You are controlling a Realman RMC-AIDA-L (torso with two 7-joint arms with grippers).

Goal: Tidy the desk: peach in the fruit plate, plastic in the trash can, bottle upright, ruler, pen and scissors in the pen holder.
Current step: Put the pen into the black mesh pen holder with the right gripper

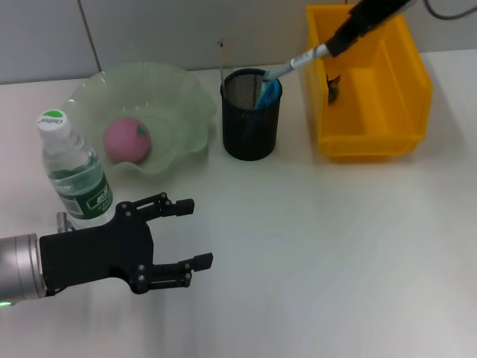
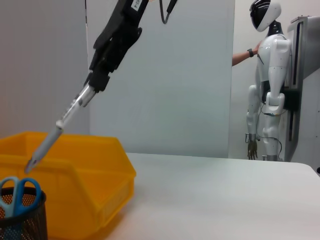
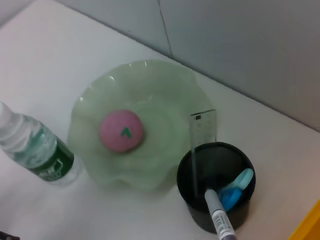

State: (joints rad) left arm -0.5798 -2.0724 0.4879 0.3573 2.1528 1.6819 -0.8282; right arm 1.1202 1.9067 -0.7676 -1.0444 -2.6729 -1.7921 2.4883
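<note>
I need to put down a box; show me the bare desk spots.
Free: the wide white stretch in front of the pen holder and yellow bin, right of the left tool. Crowded: the back-left, where bottle, fruit plate and holder sit close.

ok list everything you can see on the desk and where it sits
peach: one, pink, in the fruit plate
fruit plate: one, pale green, wavy rim, far left of desk
bottle: one, clear with green label and white cap, upright, in front of the plate
pen holder: one, black mesh, between plate and bin
scissors: one, blue handles, in the holder
ruler: one, clear, standing in the holder
pen: one, grey, tip at the holder's rim
bin: one, yellow, far right
left tool: black, open, beside the bottle
right tool: black, holding the pen above the holder
</note>
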